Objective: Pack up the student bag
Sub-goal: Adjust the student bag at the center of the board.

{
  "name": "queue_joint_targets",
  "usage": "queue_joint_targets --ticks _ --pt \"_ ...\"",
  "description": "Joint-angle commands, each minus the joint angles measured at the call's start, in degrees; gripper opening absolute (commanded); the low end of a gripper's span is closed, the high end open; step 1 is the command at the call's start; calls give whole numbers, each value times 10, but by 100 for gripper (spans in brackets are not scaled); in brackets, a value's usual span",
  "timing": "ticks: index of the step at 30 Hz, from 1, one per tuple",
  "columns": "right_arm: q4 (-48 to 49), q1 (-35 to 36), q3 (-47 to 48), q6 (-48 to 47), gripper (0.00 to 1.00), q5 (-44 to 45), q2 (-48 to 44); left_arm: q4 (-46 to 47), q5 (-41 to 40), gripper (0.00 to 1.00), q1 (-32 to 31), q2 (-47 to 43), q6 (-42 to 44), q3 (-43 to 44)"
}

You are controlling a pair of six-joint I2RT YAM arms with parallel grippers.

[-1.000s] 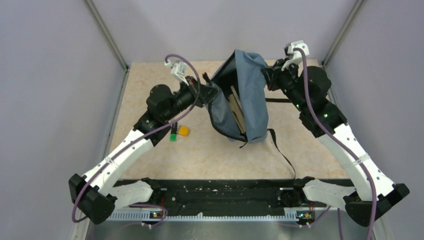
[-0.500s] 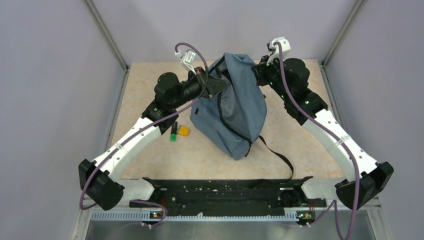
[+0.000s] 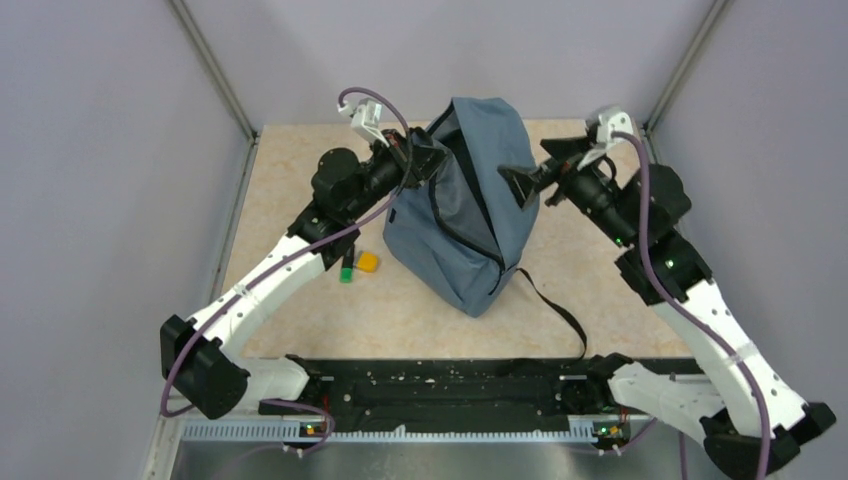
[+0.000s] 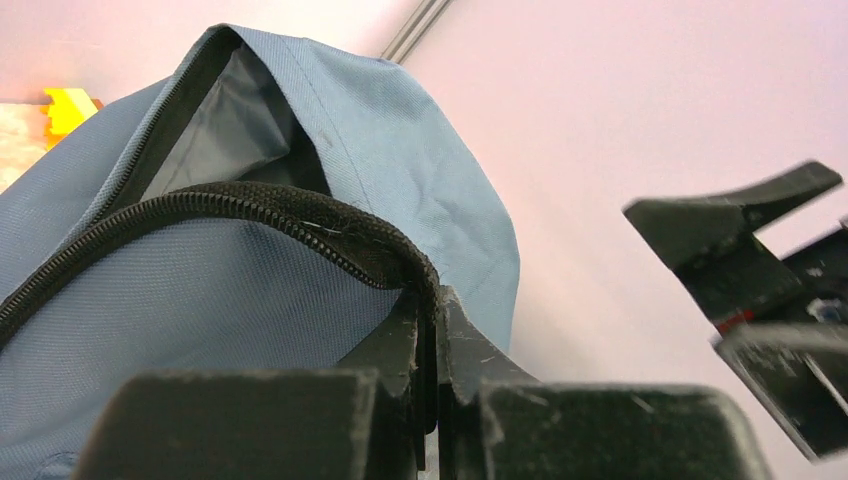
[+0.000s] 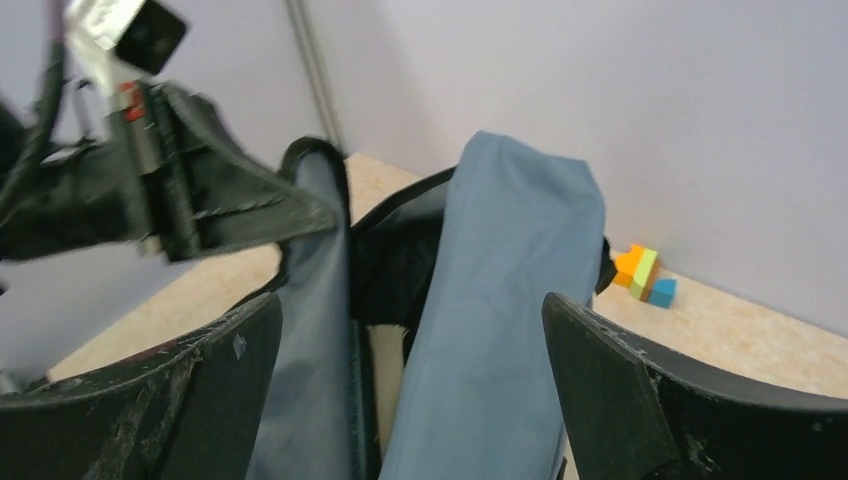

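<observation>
Left jaws: pressed together on the black zipper edge at the top of the large grey-blue soft fabric backpack (image 4: 250,290), holding that rim up.
Right jaws: spread wide apart, gripping nothing, just beside the backpack's upper right side and facing its open mouth.
Backpack: base on the beige marbled desk (image 3: 590,270), mid-desk towards the back, between the two arms; main zipper open, dark inside.
Black strap (image 3: 555,305): trails from the backpack's base across the desk.
Small orange block (image 3: 368,262): on the desk left of the backpack, beside a green stick (image 3: 346,270).
Multi-coloured block (image 5: 645,275): on the desk past the backpack, close to a wall.
</observation>
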Motion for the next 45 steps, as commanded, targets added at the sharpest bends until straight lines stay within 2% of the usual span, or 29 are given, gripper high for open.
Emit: queue_joint_targets --ticks 1,5,8,11,14,20,23,25,28,34,38,45 --pt "20 -3 -67 -14 99 -102 -60 74 -28 0 -3 -23 9 3" --pt "54 -3 -156 15 99 -98 -122 73 -38 0 -3 -27 10 1" --pt "34 -2 -180 39 98 -108 -136 69 -42 0 -3 -29 11 0" --pt "39 5 -199 29 98 -175 -144 68 -55 0 -3 -33 7 -7" --pt "45 31 -226 -5 98 -167 -159 66 -65 0 -3 -36 2 -10" --pt "24 111 -247 -88 98 -69 -153 53 -82 0 -3 -42 1 -9" --pt "31 165 -260 -119 97 28 -142 47 -87 0 -3 -46 2 -7" --pt "39 204 -270 -135 95 122 -136 45 -90 0 -3 -50 2 -9" --pt "65 230 -273 -139 94 187 -139 39 -94 0 -3 -59 5 -14" --pt "98 231 -220 -96 99 223 -140 26 -105 0 -3 -78 15 -34" --pt "88 230 -149 -93 98 283 -80 21 -109 0 -3 -86 17 -44" --pt "94 230 -26 -152 96 367 49 22 -109 0 -3 -93 19 -45"
